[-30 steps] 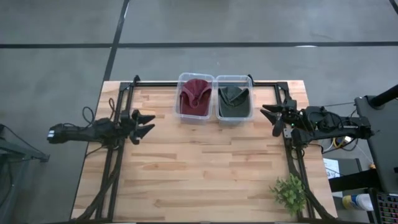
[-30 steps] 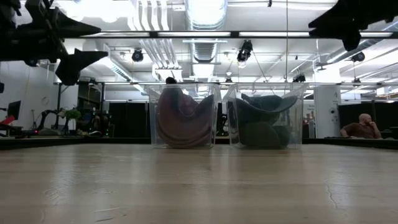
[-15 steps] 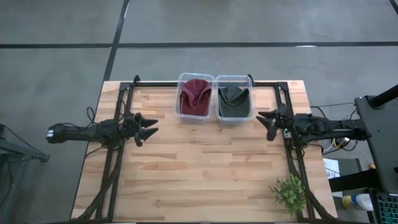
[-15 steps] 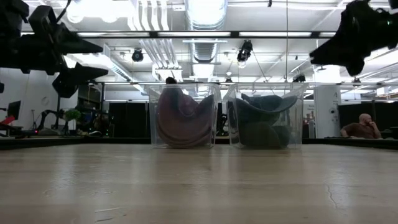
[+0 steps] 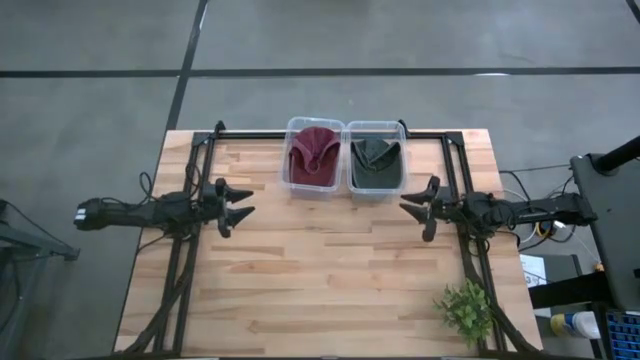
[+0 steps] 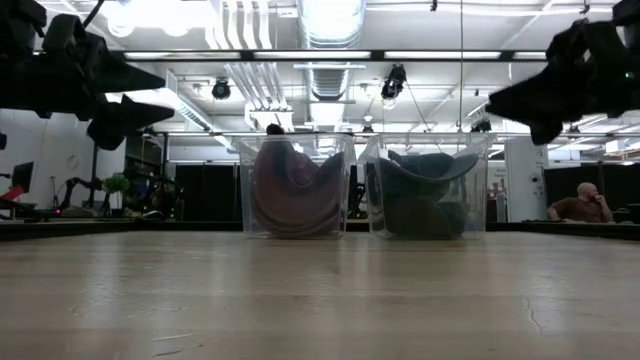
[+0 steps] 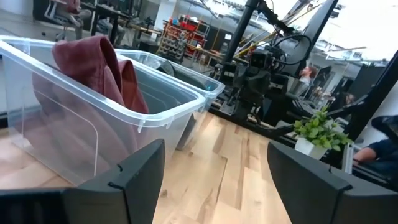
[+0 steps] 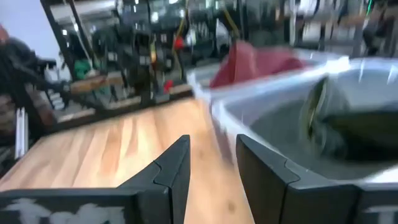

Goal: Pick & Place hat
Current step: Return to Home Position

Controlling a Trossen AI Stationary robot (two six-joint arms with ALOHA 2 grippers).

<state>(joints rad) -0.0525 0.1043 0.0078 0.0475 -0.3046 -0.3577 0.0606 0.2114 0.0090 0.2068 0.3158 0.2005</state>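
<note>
A dark red hat (image 5: 314, 152) lies in the left clear bin (image 5: 294, 185) at the table's far edge. A dark green hat (image 5: 375, 160) lies in the right clear bin (image 5: 401, 186) beside it. Both bins show in the low view, the red hat (image 6: 295, 190) and the green hat (image 6: 425, 190) inside them. My left gripper (image 5: 243, 202) is open and empty, above the table left of the bins. My right gripper (image 5: 410, 208) is open and empty, above the table just near and right of the green hat's bin.
A small green plant (image 5: 466, 310) stands at the table's near right corner. Black frame rails (image 5: 185, 250) run along the table's left and right sides. A person (image 6: 580, 205) sits in the room behind the table.
My right gripper has moved toward the table's left and a little nearer, and has come lower, closing on the green hat's bin. My left gripper has come a little lower. Both hats have kept still.
</note>
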